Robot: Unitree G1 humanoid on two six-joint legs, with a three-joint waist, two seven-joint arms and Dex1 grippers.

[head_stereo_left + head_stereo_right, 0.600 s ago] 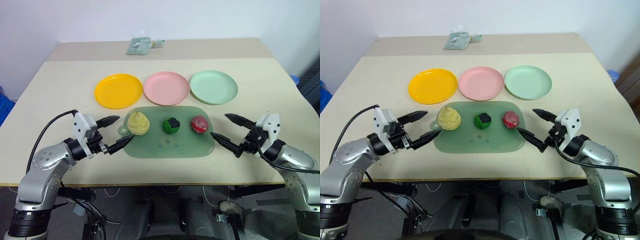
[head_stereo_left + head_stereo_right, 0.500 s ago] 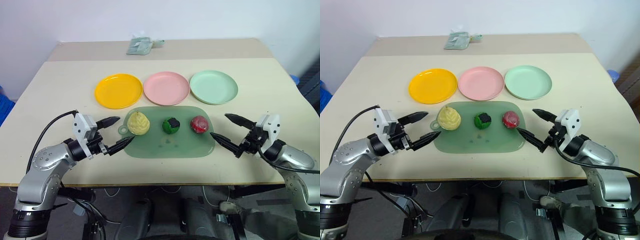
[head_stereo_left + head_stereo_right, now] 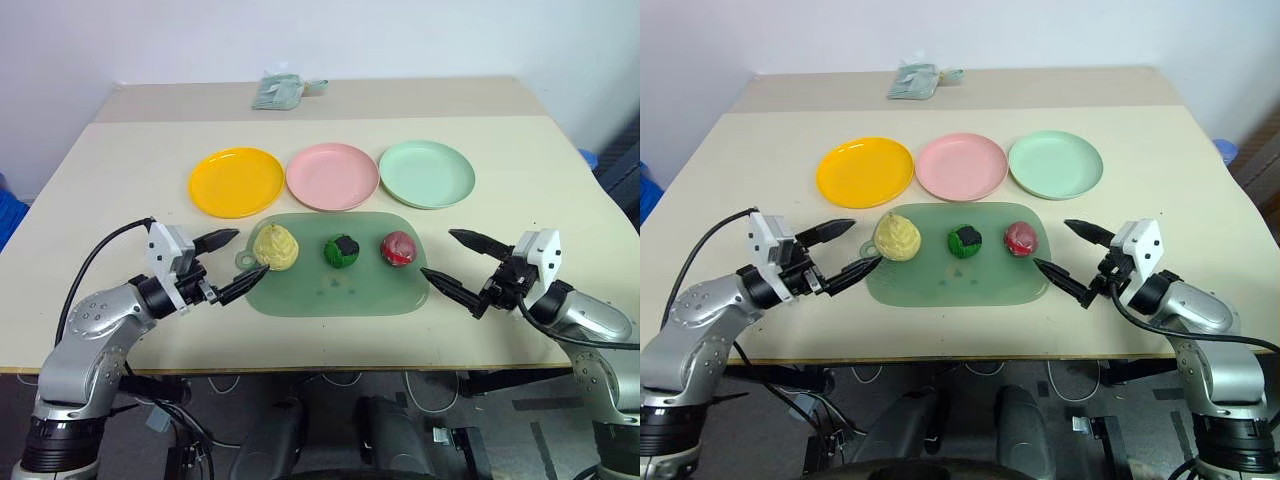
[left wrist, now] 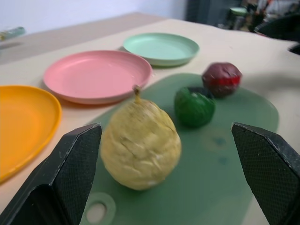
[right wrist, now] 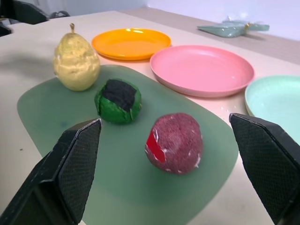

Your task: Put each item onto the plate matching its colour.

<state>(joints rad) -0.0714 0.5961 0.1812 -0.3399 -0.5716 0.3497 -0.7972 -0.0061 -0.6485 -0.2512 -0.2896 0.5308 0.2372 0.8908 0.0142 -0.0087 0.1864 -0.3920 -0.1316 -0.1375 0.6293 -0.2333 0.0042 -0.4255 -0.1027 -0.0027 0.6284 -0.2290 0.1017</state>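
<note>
Left hand (image 3: 228, 265) and right hand (image 3: 456, 262) gape wide, holding nothing.

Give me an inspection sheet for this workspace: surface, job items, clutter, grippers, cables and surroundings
Surface: beige table; green mat near the front edge.
Job's things: pear, green ball and red ball in a row on the mat; yellow plate, pink plate and mint plate behind it, all empty.
Clutter: small packet at the far edge.
Grippers: left gripper open beside the pear; right gripper open beside the red ball.
Cables: black cable on the left arm.
Surroundings: pale wall.
</note>
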